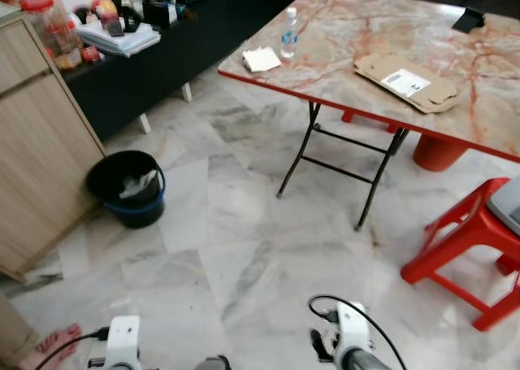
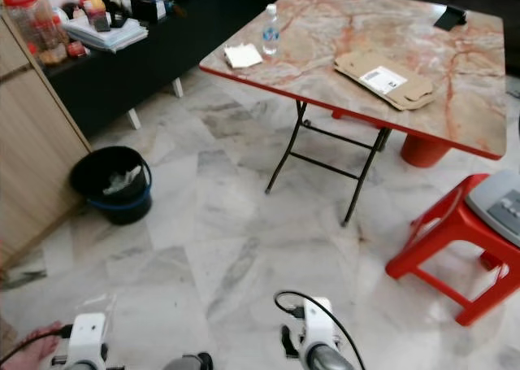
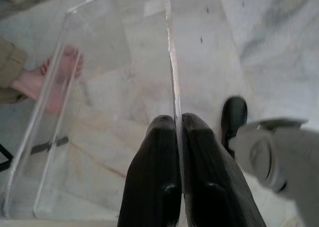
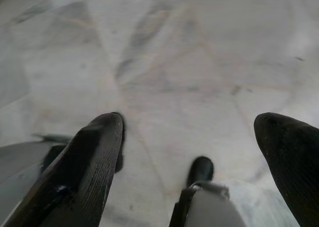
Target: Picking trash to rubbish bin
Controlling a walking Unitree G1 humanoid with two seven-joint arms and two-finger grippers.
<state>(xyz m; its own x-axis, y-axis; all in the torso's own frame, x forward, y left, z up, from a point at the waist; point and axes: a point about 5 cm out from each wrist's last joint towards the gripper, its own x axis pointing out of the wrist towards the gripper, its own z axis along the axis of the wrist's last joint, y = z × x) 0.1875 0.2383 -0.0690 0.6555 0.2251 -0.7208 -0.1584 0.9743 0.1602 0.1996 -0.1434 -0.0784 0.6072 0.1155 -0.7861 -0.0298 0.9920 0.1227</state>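
Left gripper (image 3: 178, 137) is pinched tight on one wall of a clear plastic box (image 3: 99, 102), fingers pressed together on the thin edge; right gripper (image 4: 192, 152) is spread wide, holding nothing, pointing down at the marble floor (image 1: 244, 248). Both arms sit low near the robot's body. Biggest item on scene: the marble-pattern folding desk (image 1: 487, 85), carrying a flattened cardboard mailer (image 1: 406, 81), a water bottle (image 1: 289, 33) and a small paper pad (image 1: 262, 58). The mailer's long axis runs diagonally across the desk top, label up, lying flat; it should be light and fairly stiff, best taken at an overhanging edge or a corner. The bottle stands upright, looks light, smooth and likely to slip or tip; grab mid-body. The black rubbish bin (image 1: 130, 187) stands on the floor well apart from the desk, beside the wooden cabinet (image 1: 36, 142), mouth up, with crumpled paper already inside. The held box is rigid, thin-walled, slick and nearly transparent, open side facing toward the wrist, long axis running away along the fingers. A single-wall pinch gives poor torque control, so my guess is it can swing or slide. A person's bare foot (image 3: 60, 77) shows on the floor through the box. A red stool (image 1: 471, 240) stands at the right.
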